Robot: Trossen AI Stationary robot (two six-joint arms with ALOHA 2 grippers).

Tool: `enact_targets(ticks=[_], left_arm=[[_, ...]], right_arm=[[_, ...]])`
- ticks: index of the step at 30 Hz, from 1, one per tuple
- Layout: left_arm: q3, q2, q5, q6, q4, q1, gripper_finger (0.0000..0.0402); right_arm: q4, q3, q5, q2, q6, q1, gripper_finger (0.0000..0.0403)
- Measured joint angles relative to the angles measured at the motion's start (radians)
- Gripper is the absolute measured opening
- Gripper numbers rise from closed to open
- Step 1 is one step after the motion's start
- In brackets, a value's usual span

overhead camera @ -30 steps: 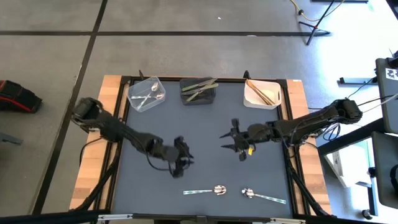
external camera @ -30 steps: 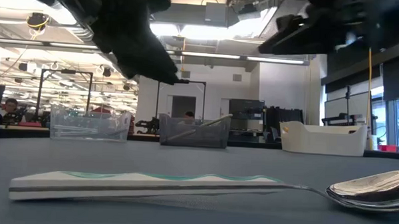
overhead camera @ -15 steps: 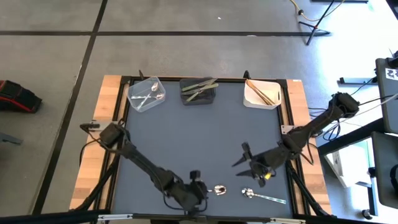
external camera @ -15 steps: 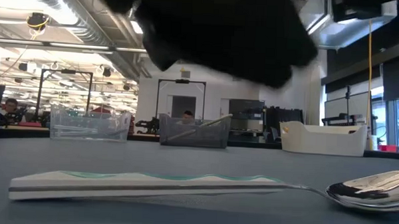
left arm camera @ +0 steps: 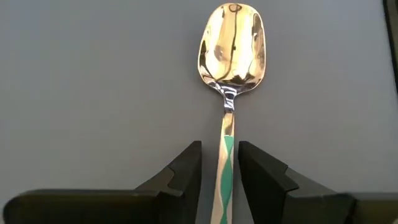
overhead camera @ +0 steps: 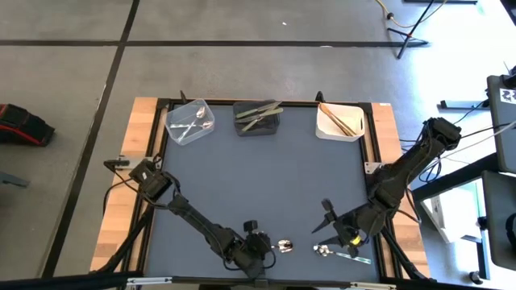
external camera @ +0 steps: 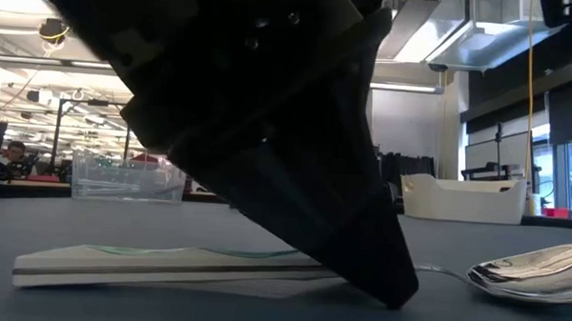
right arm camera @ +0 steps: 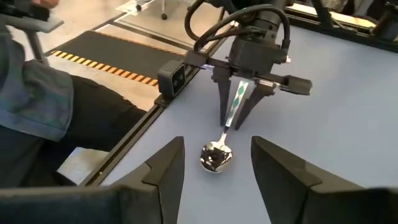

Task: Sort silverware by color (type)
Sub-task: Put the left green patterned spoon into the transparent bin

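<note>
Your left tool (overhead camera: 256, 251) is down at the near edge of the dark grey tabletop (overhead camera: 266, 177), fingers (left arm camera: 186, 171) set narrowly on either side of the green-and-white patterned handle of a shiny silver spoon (left arm camera: 231, 74). In the left wrist view a thin strip of tabletop shows between each finger and the handle, so the grip is not closed. The spoon lies flat, its bowl pointing away from the tool toward the right.

Your right tool (overhead camera: 332, 229) is near the near right corner, fingers (right arm camera: 163, 167) partly open. In the high view it stands just beside a second shiny silver spoon (overhead camera: 337, 252) lying flat along the near edge. It does not touch that spoon.

In the right wrist view, the left tool (right arm camera: 239, 102) straddles the first spoon's handle, and the bowl (right arm camera: 216, 155) lies between the right tool's open fingers.

Along the far edge you have three square bins. The clear plastic bin (overhead camera: 189, 122) at the far left corner holds silver spoons. The dark bin (overhead camera: 258, 118) at the middle holds olive-green pieces. The white bin (overhead camera: 340, 121) toward the far right corner holds slim copper-orange pieces.

In the low view, the left arm's dark body fills most of the frame above the first spoon's handle (external camera: 168, 264).
</note>
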Motion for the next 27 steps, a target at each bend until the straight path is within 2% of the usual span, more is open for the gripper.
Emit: enact_targets(ticks=[4,10,14,19,23,27], left_arm=[[0.0,0.001,-0.008,-0.001,-0.002,-0.009,0.0076],[0.0,0.003,-0.009,0.002,-0.001,-0.012,0.0019],[-0.003,-0.014,-0.013,0.007,-0.01,-0.013,0.002],[-0.008,-0.071,-0.032,0.084,-0.039,-0.017,0.004],[-0.006,-0.133,-0.08,0.128,-0.104,-0.014,0.0037],[-0.006,-0.195,-0.176,0.165,-0.213,-0.013,0.0033]], right_arm=[[0.011,-0.001,0.044,0.029,0.015,0.013,0.0175],[0.032,-0.001,0.047,0.049,0.033,0.012,0.0175],[0.032,-0.001,0.057,0.049,0.025,0.012,0.0175],[0.034,-0.001,0.072,0.049,-0.023,0.01,0.0175],[0.037,-0.001,0.158,0.048,-0.104,0.009,0.0175],[0.04,-0.001,0.279,0.048,-0.204,0.009,0.0175]])
